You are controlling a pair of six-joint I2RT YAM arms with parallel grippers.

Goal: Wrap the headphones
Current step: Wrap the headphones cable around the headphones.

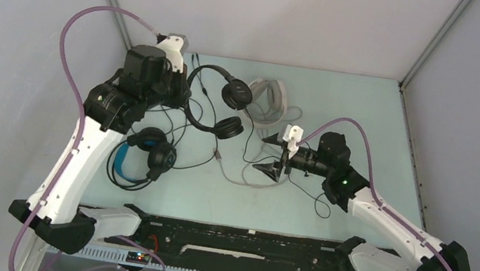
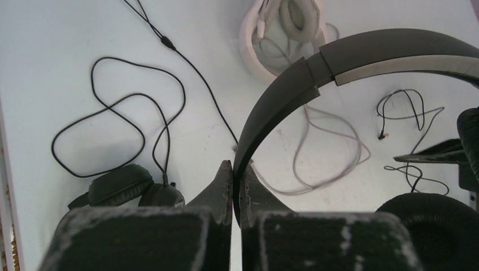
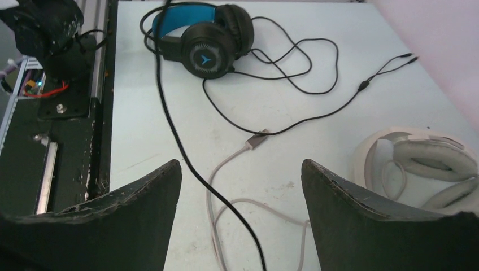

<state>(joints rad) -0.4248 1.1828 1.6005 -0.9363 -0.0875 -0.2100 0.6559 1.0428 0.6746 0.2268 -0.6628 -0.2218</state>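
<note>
- Our left gripper (image 2: 237, 166) is pinched tight on the headband of the all-black headphones (image 2: 350, 56). The band arches up and away to the right of the fingertips.
- Our right gripper (image 3: 240, 164) stands wide with nothing between its fingers, hovering over the table (image 1: 368, 111).
- Below that open gap a black cable (image 3: 195, 169) hangs slantwise in the air from the all-black headphones. A pale grey cable (image 3: 255, 142) lies loose on the tabletop, ending in a plug.
- The white-grey headphones (image 1: 267, 100) lie at the back of the table, just beyond the right gripper and near the all-black pair.
- The blue-band headphones (image 1: 142, 154) rest at the front left beside our left arm, well apart from the right gripper. Their thin cable sprawls unwound.
</note>
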